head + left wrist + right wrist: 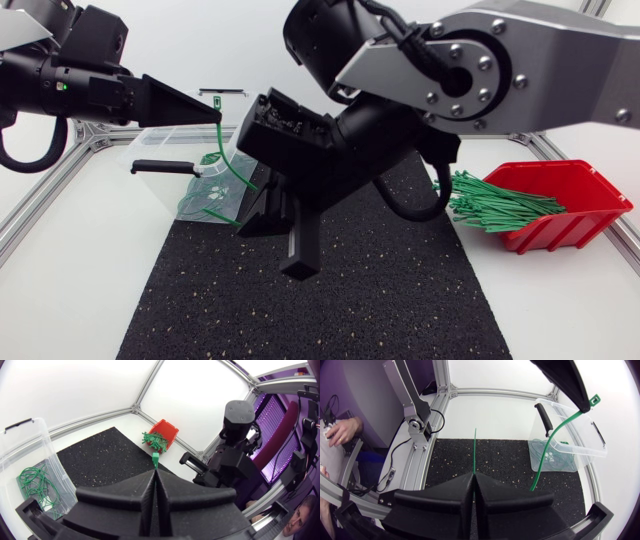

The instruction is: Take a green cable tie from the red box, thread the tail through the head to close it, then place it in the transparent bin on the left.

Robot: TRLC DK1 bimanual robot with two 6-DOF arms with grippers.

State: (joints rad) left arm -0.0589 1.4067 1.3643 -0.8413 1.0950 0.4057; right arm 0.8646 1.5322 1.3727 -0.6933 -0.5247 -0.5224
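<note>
Head view: red box [590, 190] held a heap of green ties [495, 205]; clear bin [155, 145] held looped ties [205, 195]. Left gripper [215, 108] clamped the cable tie [222, 150] head over the bin; right gripper [474, 477] clamped its tail

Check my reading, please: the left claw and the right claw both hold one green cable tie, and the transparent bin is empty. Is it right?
Not fully. The transparent bin is not empty: green ties already lie in it, as the left wrist view shows. The rest stands: the left claw and the right claw both hold one green cable tie.
</note>
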